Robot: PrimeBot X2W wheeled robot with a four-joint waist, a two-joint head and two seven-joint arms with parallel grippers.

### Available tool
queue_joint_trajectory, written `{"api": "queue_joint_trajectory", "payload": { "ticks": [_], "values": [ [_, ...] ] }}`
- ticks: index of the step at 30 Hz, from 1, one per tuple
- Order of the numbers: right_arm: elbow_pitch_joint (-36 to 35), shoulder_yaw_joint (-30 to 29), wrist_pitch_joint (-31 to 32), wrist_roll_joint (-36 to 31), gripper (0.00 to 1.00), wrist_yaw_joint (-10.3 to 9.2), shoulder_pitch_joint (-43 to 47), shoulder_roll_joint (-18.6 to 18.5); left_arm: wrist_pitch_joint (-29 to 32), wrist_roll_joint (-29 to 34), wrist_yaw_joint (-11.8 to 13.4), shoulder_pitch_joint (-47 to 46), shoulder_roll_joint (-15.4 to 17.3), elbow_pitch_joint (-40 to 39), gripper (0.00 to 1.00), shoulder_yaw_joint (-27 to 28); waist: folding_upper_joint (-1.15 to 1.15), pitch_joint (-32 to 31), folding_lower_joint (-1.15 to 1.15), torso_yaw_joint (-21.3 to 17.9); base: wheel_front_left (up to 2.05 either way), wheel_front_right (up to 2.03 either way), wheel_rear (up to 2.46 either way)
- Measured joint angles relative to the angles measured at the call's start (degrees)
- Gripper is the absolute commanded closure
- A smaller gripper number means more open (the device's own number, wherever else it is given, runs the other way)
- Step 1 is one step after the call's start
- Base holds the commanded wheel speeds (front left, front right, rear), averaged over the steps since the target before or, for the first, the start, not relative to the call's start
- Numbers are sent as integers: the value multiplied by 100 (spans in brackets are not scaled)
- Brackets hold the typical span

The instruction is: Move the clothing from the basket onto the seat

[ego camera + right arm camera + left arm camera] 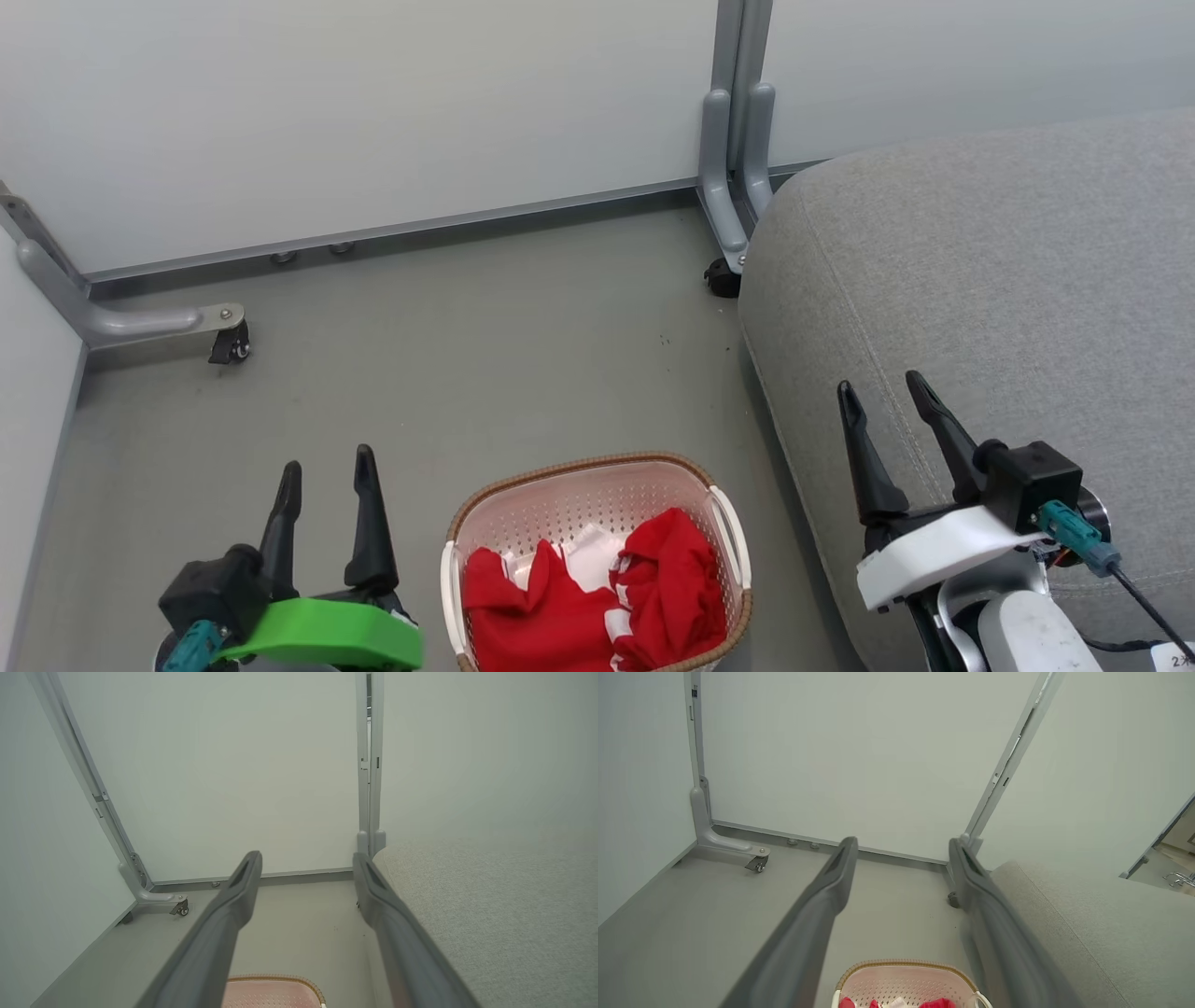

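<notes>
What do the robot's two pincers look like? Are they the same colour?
Both have two long, dark, pointed fingers on a black block. The left pincer has a bright green mount, the right pincer a white mount. Each carries a teal plug; a black cable runs from the right one.

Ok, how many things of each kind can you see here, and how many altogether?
Red clothes: 2
Basket: 1
Seat: 1
Pincers: 2, the left pincer and the right pincer, both open
Total: 6
</notes>
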Motion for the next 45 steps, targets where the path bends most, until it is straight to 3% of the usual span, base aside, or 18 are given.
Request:
{"api": "queue_joint_trajectory", "payload": {
  "ticks": [21,30,38,45],
  "values": [
    [-9,152,-278,-1196,0,1,77,42,-275,1140,103,87,68,296,0,-514,0,-77,0,-32,0,0,0],
    [-34,230,-381,-1278,0,1,132,43,-372,1330,23,177,56,323,0,-449,0,-98,0,-13,0,0,0],
    [34,248,-459,-797,0,1,188,42,-455,1256,-190,285,32,312,0,-246,0,-125,0,-8,0,0,0],
    [138,308,-534,-1037,0,1,201,41,-523,1389,-282,309,29,432,0,-294,0,-128,0,-20,0,0,0]
  ]
}}
